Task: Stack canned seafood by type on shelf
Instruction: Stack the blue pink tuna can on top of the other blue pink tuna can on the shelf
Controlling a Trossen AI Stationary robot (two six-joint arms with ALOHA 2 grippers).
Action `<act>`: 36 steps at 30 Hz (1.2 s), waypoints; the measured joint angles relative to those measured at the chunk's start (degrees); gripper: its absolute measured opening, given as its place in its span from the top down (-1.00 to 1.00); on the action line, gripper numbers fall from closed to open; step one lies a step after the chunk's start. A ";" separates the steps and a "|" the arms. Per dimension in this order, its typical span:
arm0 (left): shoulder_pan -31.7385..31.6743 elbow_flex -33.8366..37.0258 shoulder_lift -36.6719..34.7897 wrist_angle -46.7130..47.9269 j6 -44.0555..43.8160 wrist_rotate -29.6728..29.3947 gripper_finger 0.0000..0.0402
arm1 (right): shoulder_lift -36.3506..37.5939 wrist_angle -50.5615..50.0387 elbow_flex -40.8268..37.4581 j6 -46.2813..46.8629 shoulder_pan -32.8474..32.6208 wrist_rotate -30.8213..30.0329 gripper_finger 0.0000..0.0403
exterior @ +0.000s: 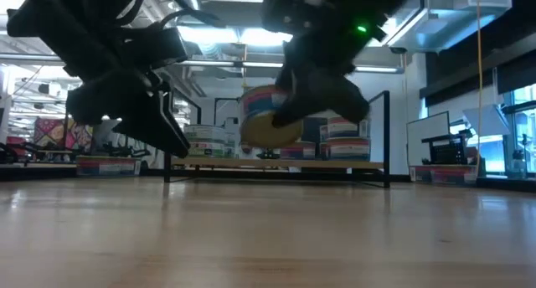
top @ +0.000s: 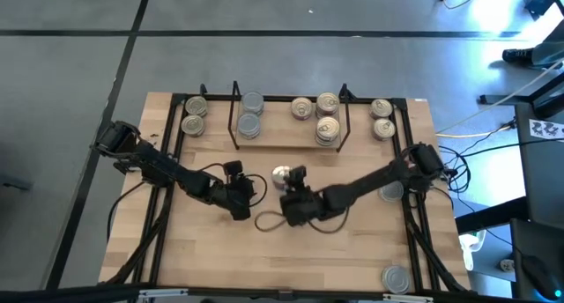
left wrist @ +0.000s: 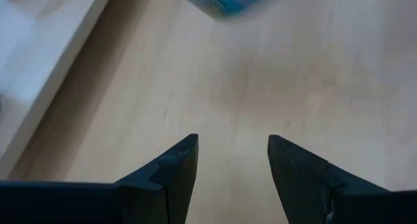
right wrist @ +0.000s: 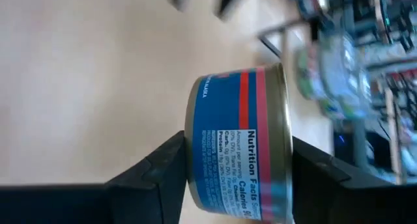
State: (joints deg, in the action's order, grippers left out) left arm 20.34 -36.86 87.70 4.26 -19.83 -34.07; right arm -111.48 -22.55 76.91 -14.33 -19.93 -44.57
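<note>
While right end effector (right wrist: 238,178) grips tin (right wrist: 240,142) — shelf (top: 291,143) ahead, stacked.

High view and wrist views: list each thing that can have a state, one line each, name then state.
Right gripper: shut on a blue-labelled tin, held off the table on its side.
Left gripper: open, empty, over bare tabletop.
Shelf: holds stacked tins, not full.
Loose tins: lying flat on the table.

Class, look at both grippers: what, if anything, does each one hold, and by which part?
The right gripper holds a blue-labelled tin across its flat top and bottom, clear of the table. The left gripper is open and holds nothing.
</note>
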 joint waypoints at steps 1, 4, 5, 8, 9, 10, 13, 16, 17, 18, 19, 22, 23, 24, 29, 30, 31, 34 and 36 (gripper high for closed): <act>0.02 0.00 0.00 0.43 -0.03 -0.33 0.08 | 0.19 -2.34 1.48 0.11 1.15 -0.04 0.01; 0.10 0.00 -0.09 2.86 -0.25 0.11 0.08 | 1.88 -9.54 4.43 0.87 5.11 0.16 0.01; 0.30 0.00 -0.07 4.08 -0.34 0.22 0.08 | 2.61 -10.56 5.13 0.90 6.66 0.17 0.01; 0.60 0.02 -0.31 5.78 0.51 0.39 0.08 | 4.46 -13.94 6.68 0.70 11.86 0.16 0.01; 0.67 0.02 -0.72 6.76 0.67 0.46 0.08 | 4.93 -14.59 7.40 0.65 13.64 0.25 0.01; 0.67 0.02 -1.22 7.20 1.01 0.44 0.08 | 5.55 -14.97 8.02 0.64 15.47 0.60 0.01; 0.67 0.02 -3.74 8.60 2.53 0.36 0.08 | 7.12 -15.37 9.46 0.61 21.05 2.15 0.01; 0.69 1.09 -7.38 8.27 3.78 0.40 0.08 | 7.28 -15.04 10.50 0.01 26.45 5.63 0.01; 0.69 2.23 -8.89 7.64 4.12 0.32 0.08 | 7.28 -14.96 10.66 -0.58 28.24 7.13 0.01; 0.67 3.59 -10.54 6.72 4.33 0.29 0.08 | 7.28 -14.51 10.74 -0.89 29.83 8.67 0.01; 0.65 5.14 -12.26 5.74 4.38 0.23 0.08 | 7.28 -13.86 10.74 -0.98 31.43 10.16 0.01; 0.05 9.37 -18.21 3.58 4.44 -0.90 0.08 | 6.82 -13.05 10.77 -0.94 35.61 12.85 0.01; -0.41 10.44 -20.37 2.73 4.45 -0.94 0.08 | 6.75 -13.28 10.74 -0.94 36.73 13.22 0.01; -0.84 11.59 -22.44 2.09 4.56 -1.08 0.08 | 6.73 -13.32 10.66 -0.93 37.68 13.42 0.01; -2.76 14.07 -30.00 0.07 5.84 -1.23 0.08 | 6.48 -12.52 10.31 -0.98 40.82 16.43 0.01; -3.04 14.42 -30.85 -0.40 6.38 -1.15 0.08 | 6.24 -11.54 10.31 -1.21 41.11 16.79 0.01; -3.24 14.96 -31.58 -0.74 6.66 -1.15 0.08 | 6.11 -10.50 10.31 -1.76 41.07 17.00 0.01; -3.63 15.41 -32.58 -0.93 6.72 -1.18 0.08 | 5.57 -8.73 10.31 -4.19 41.36 17.13 0.01; -3.89 15.88 -32.85 -0.46 6.75 -1.18 0.08 | 4.56 -7.03 10.33 -5.32 41.36 17.22 0.01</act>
State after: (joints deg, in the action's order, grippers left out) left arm 16.45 -20.98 54.85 3.80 -13.08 -35.25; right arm -106.92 -29.58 87.24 -19.65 21.43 -27.34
